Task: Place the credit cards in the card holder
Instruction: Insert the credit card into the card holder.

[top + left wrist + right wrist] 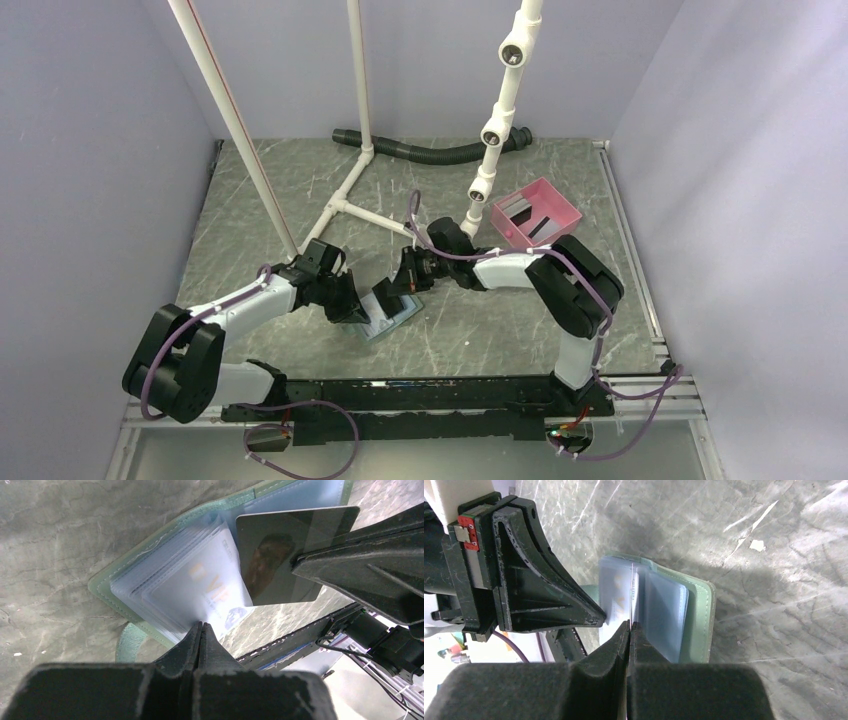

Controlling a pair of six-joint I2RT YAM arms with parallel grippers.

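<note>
Closed black fingers of the left gripper [201, 628] pinch the edge of a clear sleeve [165, 587] in the open card holder [107, 583], a sage-green wallet lying flat near the middle of the worktop [500, 335], somewhat toward its near edge. Just beside it, the right gripper [629, 626] is clamped on a dark grey card [280, 550], holding it on edge above the pale blue sleeves, one corner over the holder's inner face. A white card [210, 592] inside one sleeve carries orange lettering, too blurred to read; the dark card shows only a dim brownish oval. Farther back, toward the right edge, a pink tray [572, 213] holds more dark cards [517, 207]. Grey-green and veined like marble, the worktop is scuffed with pale scratches. White plastic pipes [352, 185] rise from its far half, a black ribbed hose [425, 152] runs along the far edge, and plain lavender walls [85, 150] close in three sides.
</note>
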